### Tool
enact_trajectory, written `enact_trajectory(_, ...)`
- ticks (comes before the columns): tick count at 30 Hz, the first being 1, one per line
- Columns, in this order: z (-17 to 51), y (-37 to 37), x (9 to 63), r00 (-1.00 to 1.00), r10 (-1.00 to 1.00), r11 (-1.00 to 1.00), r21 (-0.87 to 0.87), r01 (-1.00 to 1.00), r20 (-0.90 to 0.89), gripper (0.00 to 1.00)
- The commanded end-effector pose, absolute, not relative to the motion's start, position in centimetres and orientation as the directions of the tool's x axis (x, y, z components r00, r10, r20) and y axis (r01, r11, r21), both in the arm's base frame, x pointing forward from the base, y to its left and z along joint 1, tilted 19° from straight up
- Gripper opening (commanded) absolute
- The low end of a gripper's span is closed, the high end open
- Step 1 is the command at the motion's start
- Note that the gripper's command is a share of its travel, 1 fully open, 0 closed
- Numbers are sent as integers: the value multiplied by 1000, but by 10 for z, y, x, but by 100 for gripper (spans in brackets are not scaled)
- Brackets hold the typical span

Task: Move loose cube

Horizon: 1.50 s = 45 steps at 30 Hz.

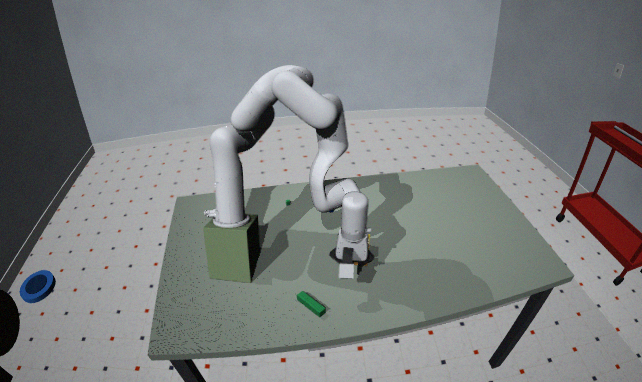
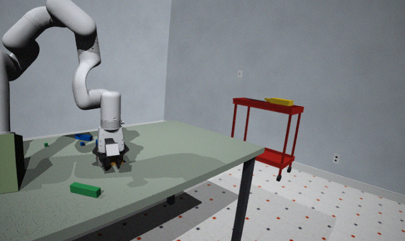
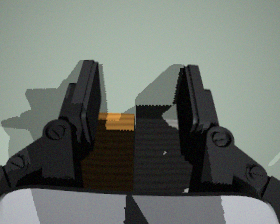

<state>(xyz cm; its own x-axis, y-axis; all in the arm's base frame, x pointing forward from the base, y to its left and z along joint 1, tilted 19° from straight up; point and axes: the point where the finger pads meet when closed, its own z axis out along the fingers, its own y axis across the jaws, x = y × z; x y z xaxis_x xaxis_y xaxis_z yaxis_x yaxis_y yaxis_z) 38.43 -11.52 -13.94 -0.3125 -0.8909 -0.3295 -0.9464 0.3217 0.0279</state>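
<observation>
My gripper [image 1: 352, 262] points straight down and stands low over the table, its fingers half open. In the wrist view an orange cube [image 3: 120, 121] lies between the fingers, close to the left finger, with another cube between it and the right finger. A small orange patch shows under the gripper in the exterior view [image 2: 115, 163]. The gripper body hides the other cubes of the square in the top and exterior views. The fingers do not clamp the orange cube.
A long green block [image 1: 311, 303] lies on the table in front of the gripper. A small green cube [image 1: 288, 202] and a blue block [image 2: 83, 137] lie behind it. The arm's green pedestal [image 1: 230, 248] stands to the left. A red cart [image 1: 617, 200] stands off the table.
</observation>
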Motion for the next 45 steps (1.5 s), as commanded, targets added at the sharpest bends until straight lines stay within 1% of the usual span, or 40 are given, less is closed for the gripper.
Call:
enact_trajectory(1, -138, -116, 386, -313, -891, 323, 25, -946, -328, 50)
enact_trajectory(45, -136, -110, 389, -313, -891, 323, 25, -946, -328, 50)
